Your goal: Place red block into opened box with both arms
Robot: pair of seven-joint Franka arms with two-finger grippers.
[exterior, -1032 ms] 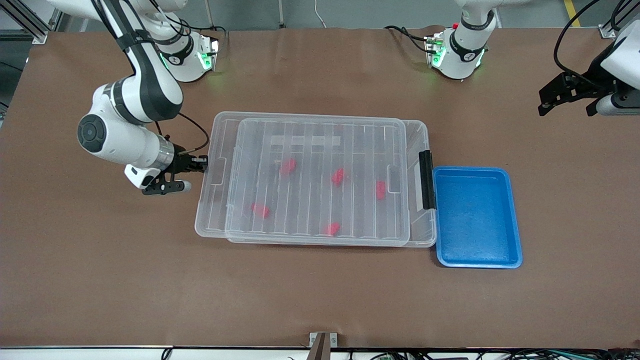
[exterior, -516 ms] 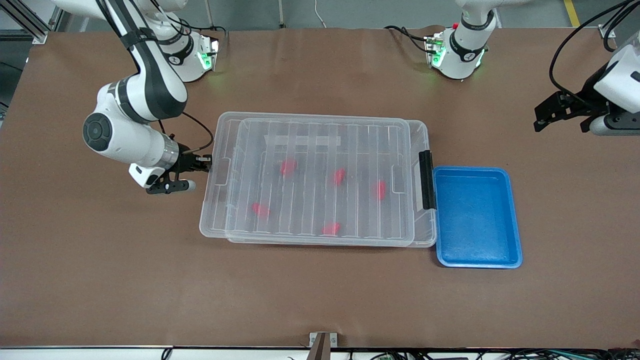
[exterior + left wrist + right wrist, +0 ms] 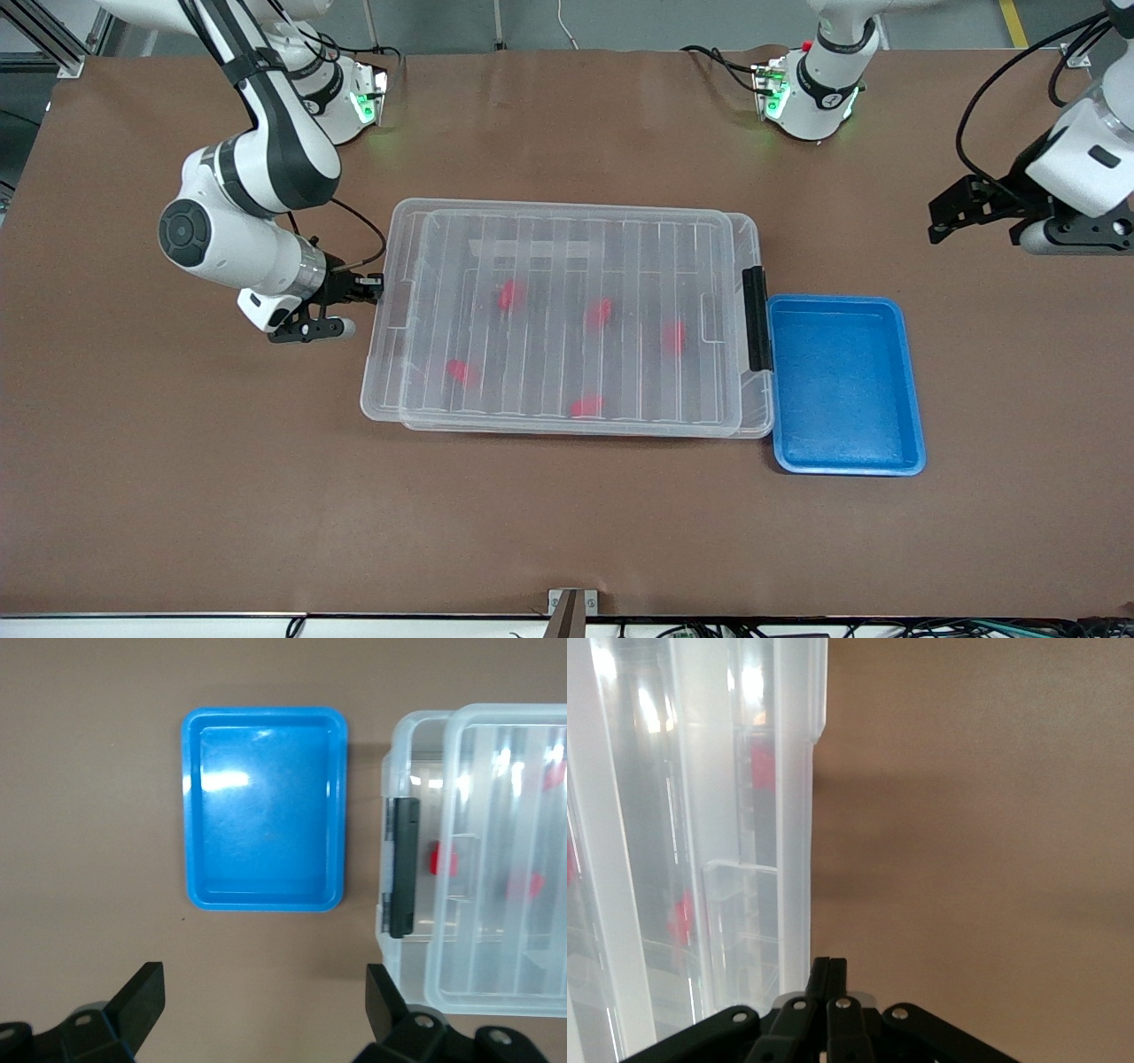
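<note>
The box (image 3: 395,266) is a clear bin in the middle of the table, with its ribbed lid (image 3: 567,354) lying on it slightly offset. Several red blocks, such as one (image 3: 509,293) and another (image 3: 674,336), lie inside under the lid. My right gripper (image 3: 372,285) is shut, with its tips against the lid's end rim (image 3: 793,815) toward the right arm's end; the right wrist view shows its fingers (image 3: 828,967) pressed together. My left gripper (image 3: 973,229) hangs open over bare table at the left arm's end, with nothing between its fingers (image 3: 146,992).
An empty blue tray (image 3: 846,461) sits against the box's latch end, where the black latch (image 3: 755,319) is. The left wrist view shows the tray (image 3: 264,806) and the latch (image 3: 403,864) beside it.
My right gripper has moved toward the left arm's end, and the lid it touches has slid that way. My left gripper has come lower and closer to the tray.
</note>
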